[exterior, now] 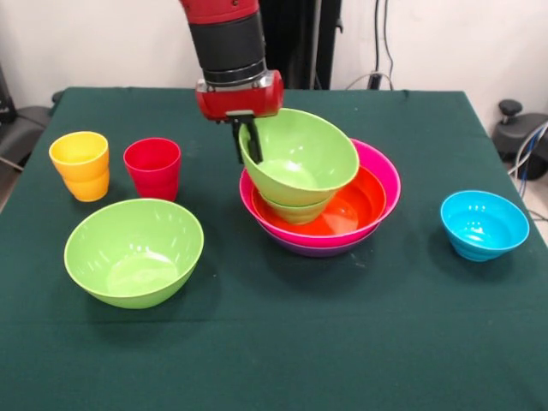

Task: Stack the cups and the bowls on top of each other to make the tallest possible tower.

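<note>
Front view: the gripper (248, 144) pinched the rim of a tilted large lime green bowl (301, 158), fingers closed on the wall, one inside. That bowl rested in the tower (377, 184); yellow cup (80, 164) and red cup (152, 168) stood apart.

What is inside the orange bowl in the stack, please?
A small green bowl sits in the orange bowl, and a tilted large green bowl, gripped at its rim by the gripper, covers its inside.
</note>
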Robot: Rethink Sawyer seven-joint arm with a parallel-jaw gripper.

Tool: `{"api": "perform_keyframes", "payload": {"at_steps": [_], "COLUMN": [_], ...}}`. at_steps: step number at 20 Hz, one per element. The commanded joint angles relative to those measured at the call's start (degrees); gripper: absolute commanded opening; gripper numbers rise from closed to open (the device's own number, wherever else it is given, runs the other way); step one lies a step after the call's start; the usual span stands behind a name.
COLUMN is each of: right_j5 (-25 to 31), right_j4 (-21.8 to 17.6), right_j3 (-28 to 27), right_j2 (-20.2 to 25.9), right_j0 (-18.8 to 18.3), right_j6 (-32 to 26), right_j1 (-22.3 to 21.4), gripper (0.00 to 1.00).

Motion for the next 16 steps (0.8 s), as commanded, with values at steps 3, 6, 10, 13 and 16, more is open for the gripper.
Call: {"api": "perform_keyframes", "payload": {"at_steps": [3,6,10,13,16], "right_j5": [-4.87,-5.68,-4.31,-3.29,-3.24], "right_j4": [-4.27,-3.28,-2.87,-2.66,-3.11], "right_j3": [0.16,0.59,1.37,1.94,3.04], "right_j2": [-3.34,-4.39,-3.43,-2.46,-1.43], "right_j0": [9.76,11.46,10.0,8.62,7.08], "right_j6": [6.42,7.19,5.16,4.09,3.4], "right_j1": [2.92,2.51,1.25,0.31,-0.17], "gripper": [0.0,0.0,0.0,0.0,0.0]}}
